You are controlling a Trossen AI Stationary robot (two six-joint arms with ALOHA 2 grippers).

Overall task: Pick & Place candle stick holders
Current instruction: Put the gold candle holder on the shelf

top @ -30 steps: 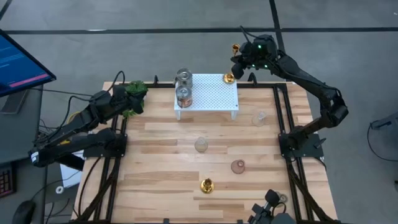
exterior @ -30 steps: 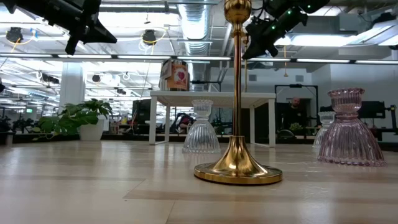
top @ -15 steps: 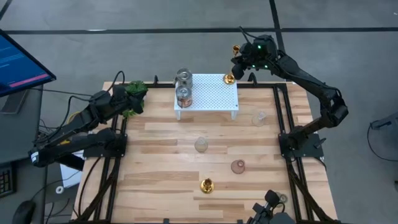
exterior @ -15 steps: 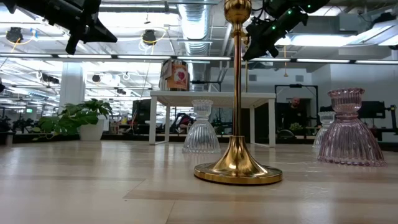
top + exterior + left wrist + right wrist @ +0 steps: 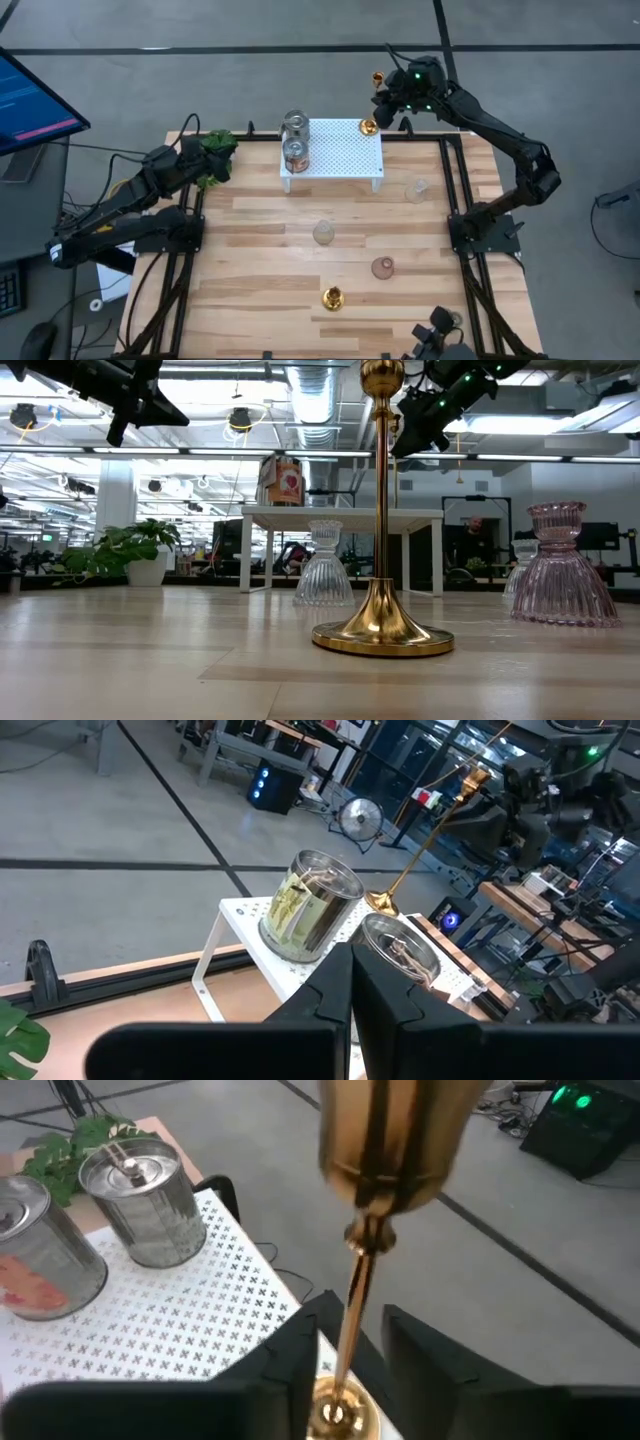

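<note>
Upright on the back right corner of the white perforated metal stand (image 5: 340, 150), a tall brass candlestick holder with thin stem (image 5: 352, 1315) is flanked by the right gripper (image 5: 345, 1342), whose fingers stand narrowly parted around the stem. Two silvery tin cans (image 5: 295, 140) occupy the stand's left end. A second tall brass holder (image 5: 380, 610) stands upright at the table's front. The left gripper (image 5: 350, 995) is closed, empty, beside a green plant (image 5: 215, 150).

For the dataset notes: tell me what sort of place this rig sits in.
Most likely a robotics lab in an open industrial workspace. The low view shows exposed ceiling ducts and strip lighting; the wooden table stands on bare concrete floor, with a monitor beside it.
</note>
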